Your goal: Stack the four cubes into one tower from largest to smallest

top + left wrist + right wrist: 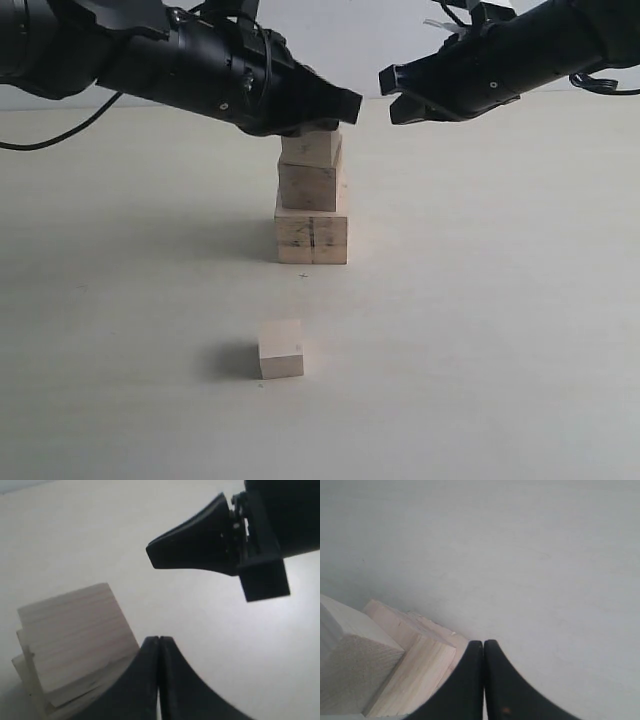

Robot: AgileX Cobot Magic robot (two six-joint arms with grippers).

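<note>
Three pale wooden cubes stand stacked as a tower at the middle of the table: the largest cube [312, 239] with a dark line at the base, a mid cube [309, 186] on it, and a smaller cube [312, 148] on top. The smallest cube [281, 349] sits alone nearer the front. My left gripper [347, 104] hovers just above the tower's top, shut and empty [159, 639]; the tower's top cube [75, 630] lies beside it. My right gripper [393, 82] hangs to the right of the tower top, shut and empty [483, 642], with the tower [412, 660] beside it.
The pale table [500, 330] stretches around the tower on all sides. The right gripper's black fingers [195, 540] show in the left wrist view, apart from the left fingertips.
</note>
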